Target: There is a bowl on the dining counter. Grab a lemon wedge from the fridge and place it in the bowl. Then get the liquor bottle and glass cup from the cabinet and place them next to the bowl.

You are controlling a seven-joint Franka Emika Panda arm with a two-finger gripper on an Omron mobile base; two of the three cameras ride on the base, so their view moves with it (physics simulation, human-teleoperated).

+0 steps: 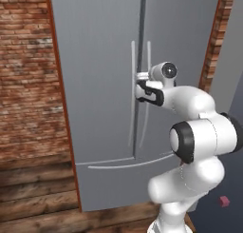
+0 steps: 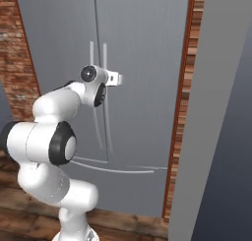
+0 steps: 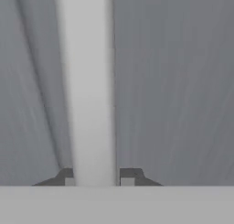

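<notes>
You're facing the fridge (image 1: 99, 84), grey doors shut, set between red brick walls (image 1: 26, 75) above a dark plank floor (image 1: 38, 199). Your gripper (image 3: 94, 179) is at the right door's silver handle (image 3: 89, 81), its fingers (image 3: 128, 176) clamped on the handle from both sides.

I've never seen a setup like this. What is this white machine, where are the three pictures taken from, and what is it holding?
The white machine is a robot arm in a simulated kitchen, facing a tall grey fridge between brick walls. Two pictures come from cameras on its base, behind it to the left and right. The third looks along the gripper itself: its two dark fingertips sit on either side of a pale door handle, closed around it. The fridge doors look shut.
</notes>
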